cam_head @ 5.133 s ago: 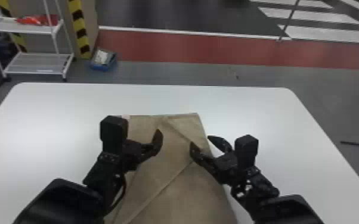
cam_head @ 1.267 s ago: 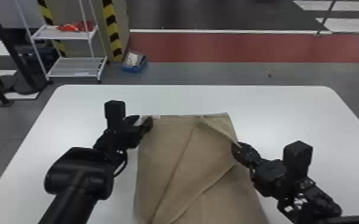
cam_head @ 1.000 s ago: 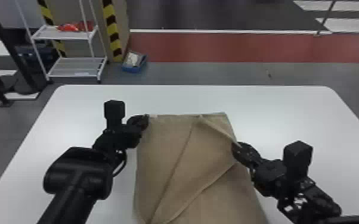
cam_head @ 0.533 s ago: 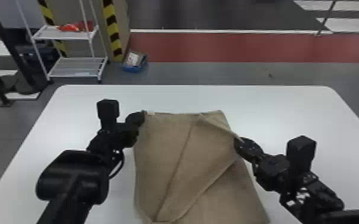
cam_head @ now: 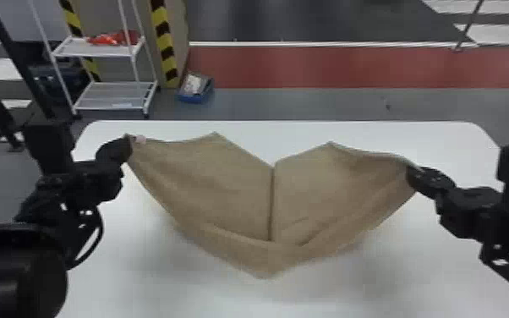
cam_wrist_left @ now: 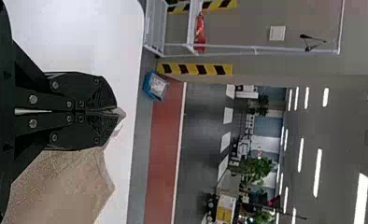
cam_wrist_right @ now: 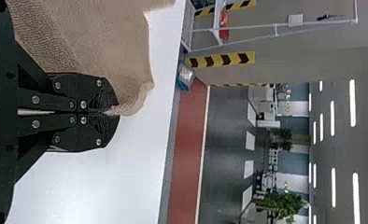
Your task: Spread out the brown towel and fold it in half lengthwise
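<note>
- Over the white worktop (cam_head: 160, 287), your brown towel (cam_head: 224, 190) has just changed most: half a second ago it lay in a narrow panel running near to far, and now it is opened wide between the two arms, seemingly lifted, with soft shadow beneath it.
- For you that means the spreading looks well under way, but the cloth is neither flat nor folded in half; it probably wants laying down and smoothing first.
- The towel's present spread runs left to right, its longest reach from one held corner to the other. Its sagging near part points towards you. Whether that spread is its true long side, you cannot tell while folds remain.
- Your left gripper (cam_head: 124, 146) is closed at the towel's far left corner, pinching the cloth.
- Your right gripper (cam_head: 412, 173) is closed too, nipping the right corner, a little nearer you.
- A centre crease (cam_head: 272, 203) runs near to far, square to that spread.
- The small pale tag (cam_head: 140, 139) sits beside the left gripper.
</note>
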